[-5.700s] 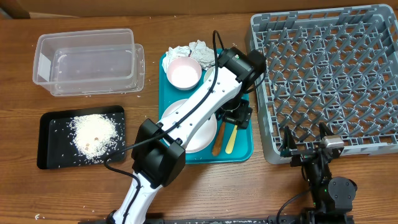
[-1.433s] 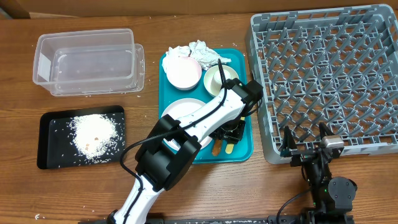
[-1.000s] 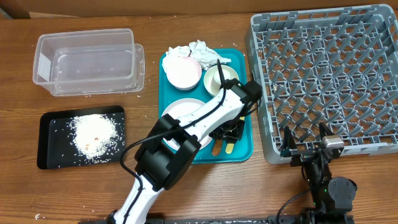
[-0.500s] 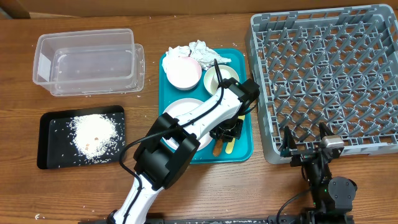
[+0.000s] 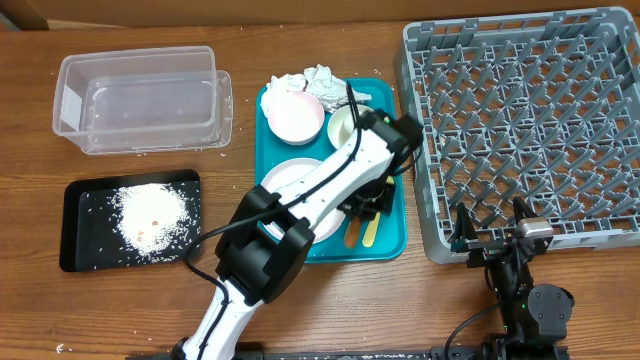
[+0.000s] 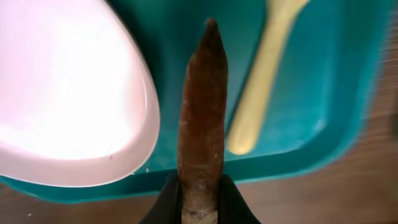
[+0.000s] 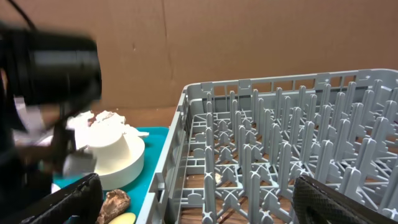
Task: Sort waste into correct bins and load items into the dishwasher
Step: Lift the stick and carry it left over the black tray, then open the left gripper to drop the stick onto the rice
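My left gripper is shut on one end of the brown sausage-like stick; in the left wrist view the stick points away over the teal tray. The pale yellow spoon lies just right of the stick, and the round plate is to its left. The overhead view shows a pink bowl, a small white cup and crumpled napkins at the tray's far end. My right gripper is open and empty at the near edge of the grey dish rack.
A clear plastic tub stands at the back left. A black tray holding a heap of rice lies in front of it. The left arm stretches over the plate. Loose grains dot the black tray around the heap.
My left gripper has shut on the brown stick at the tray's near right and shifted slightly towards the near side. The right arm has not moved.
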You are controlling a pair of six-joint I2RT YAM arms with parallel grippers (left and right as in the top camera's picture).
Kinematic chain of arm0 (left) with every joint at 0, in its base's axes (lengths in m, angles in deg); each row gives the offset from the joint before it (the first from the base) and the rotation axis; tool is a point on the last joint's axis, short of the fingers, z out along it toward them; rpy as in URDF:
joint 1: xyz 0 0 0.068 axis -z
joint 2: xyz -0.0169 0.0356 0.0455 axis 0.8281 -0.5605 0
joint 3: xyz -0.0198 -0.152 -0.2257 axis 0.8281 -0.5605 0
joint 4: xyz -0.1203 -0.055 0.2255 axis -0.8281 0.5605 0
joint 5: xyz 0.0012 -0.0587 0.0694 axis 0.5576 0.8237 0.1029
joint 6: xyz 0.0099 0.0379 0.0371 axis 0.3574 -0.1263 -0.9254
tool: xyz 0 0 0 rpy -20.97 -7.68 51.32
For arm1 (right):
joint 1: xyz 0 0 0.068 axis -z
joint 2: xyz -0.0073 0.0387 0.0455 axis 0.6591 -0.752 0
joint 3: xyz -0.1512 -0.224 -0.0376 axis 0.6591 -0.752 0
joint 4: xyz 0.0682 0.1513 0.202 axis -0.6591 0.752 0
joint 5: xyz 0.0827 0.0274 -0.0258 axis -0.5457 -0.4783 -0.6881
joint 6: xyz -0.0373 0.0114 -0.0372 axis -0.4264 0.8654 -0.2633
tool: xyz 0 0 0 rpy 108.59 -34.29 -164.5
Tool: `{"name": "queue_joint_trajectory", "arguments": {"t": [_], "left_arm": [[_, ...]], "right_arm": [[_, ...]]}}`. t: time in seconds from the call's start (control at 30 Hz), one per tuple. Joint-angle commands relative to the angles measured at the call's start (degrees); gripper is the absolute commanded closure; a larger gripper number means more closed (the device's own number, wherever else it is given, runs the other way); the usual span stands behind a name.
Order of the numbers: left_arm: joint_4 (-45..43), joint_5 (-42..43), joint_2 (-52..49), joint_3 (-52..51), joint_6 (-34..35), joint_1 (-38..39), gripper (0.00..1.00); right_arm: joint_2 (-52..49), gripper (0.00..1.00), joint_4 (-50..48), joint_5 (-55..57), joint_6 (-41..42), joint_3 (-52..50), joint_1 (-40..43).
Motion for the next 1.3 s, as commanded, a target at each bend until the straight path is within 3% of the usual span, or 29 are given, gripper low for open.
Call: {"name": "queue_joint_trajectory", "arguments": {"t": [0.0, 0.2, 0.4, 0.77, 1.27], "left_arm": [[4.4, -0.6, 0.5, 10.0, -2.8, -0.8, 0.96], [12.4, -7.3, 0.5, 20.1, -2.9, -5.3, 0.96], [13.0, -7.8, 2.1, 21.7, -4.8, -15.8, 0.94], [13.0, 5.0, 5.8, 21.0, -13.9, -39.3, 0.96], [12.5, 2.7, 26.7, -1.6, -16.0, -62.2, 0.93]], "right_arm": [[0.5, 0.0, -0.3, 0.5, 0.0, -0.6, 0.0], [0.6, 0.0, -0.3, 0.5, 0.0, -0.6, 0.0], [0.6, 0.0, -0.3, 0.5, 0.0, -0.6, 0.0], [0.6, 0.0, -0.3, 0.5, 0.0, -0.6, 0.0], [0.6, 0.0, -0.3, 0.5, 0.0, -0.6, 0.0]]}}
